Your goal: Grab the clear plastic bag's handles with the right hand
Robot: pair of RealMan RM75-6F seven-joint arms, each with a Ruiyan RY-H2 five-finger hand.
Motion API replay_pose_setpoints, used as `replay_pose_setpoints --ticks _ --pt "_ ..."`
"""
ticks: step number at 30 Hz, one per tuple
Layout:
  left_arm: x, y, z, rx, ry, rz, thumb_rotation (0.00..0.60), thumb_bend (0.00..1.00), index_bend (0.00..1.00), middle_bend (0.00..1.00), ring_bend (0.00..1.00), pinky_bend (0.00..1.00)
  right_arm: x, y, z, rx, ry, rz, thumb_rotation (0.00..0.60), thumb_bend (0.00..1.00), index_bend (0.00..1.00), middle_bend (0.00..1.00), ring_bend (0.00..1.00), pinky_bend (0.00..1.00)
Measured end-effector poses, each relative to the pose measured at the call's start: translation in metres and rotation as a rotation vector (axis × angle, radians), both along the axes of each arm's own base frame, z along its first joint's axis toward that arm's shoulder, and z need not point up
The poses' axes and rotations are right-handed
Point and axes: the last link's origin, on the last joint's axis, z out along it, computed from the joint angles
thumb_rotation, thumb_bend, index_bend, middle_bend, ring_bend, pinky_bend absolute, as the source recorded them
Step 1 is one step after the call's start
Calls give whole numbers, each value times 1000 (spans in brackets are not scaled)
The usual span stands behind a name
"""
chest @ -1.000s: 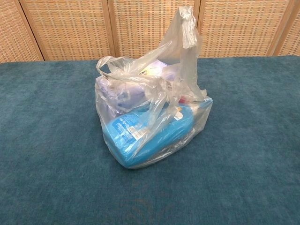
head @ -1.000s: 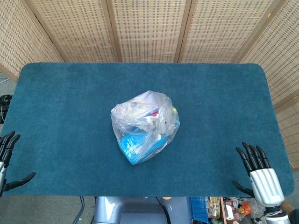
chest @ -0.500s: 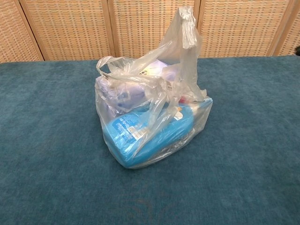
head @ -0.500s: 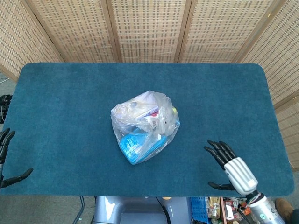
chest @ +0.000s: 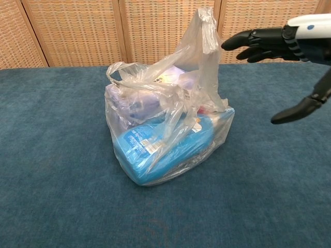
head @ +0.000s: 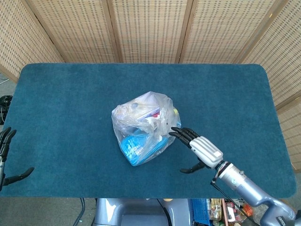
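Observation:
A clear plastic bag [head: 145, 127] [chest: 165, 124] stuffed with a blue pack and other goods sits mid-table. One handle [chest: 206, 36] stands upright at its right side, the other handle [chest: 121, 72] loops low on the left. My right hand [head: 196, 146] [chest: 279, 44] hovers just right of the bag, fingers spread and stretched toward the upright handle, a small gap short of it, holding nothing. My left hand [head: 5, 155] is at the table's near left edge, fingers apart, empty.
The blue cloth table [head: 70, 103] stretches around the bag. Woven wicker screens [head: 150, 28] stand behind the far edge.
My right hand has swept from the near right table edge leftward and forward to the bag's right side, entering the chest view. The bag and left hand stay still.

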Motion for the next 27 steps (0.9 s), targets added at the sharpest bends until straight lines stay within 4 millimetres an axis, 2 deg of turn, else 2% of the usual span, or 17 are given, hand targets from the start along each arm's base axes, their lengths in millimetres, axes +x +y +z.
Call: replay_pose_setpoints --ticks 10,19,27 --pt "0 4 -1 -4 2 10 600 79 0 0 0 0 27 -28 -5 -7 11 -31 600 0 37 0 0 0" --pt "1 9 -3 -6 -1 17 600 80 0 0 0 0 59 -46 -17 97 -63 -107 600 0 57 0 0 0" --pt "-1 15 -2 -5 -8 39 600 78 0 0 0 0 86 -71 -28 136 -143 -174 600 0 64 0 0 0"
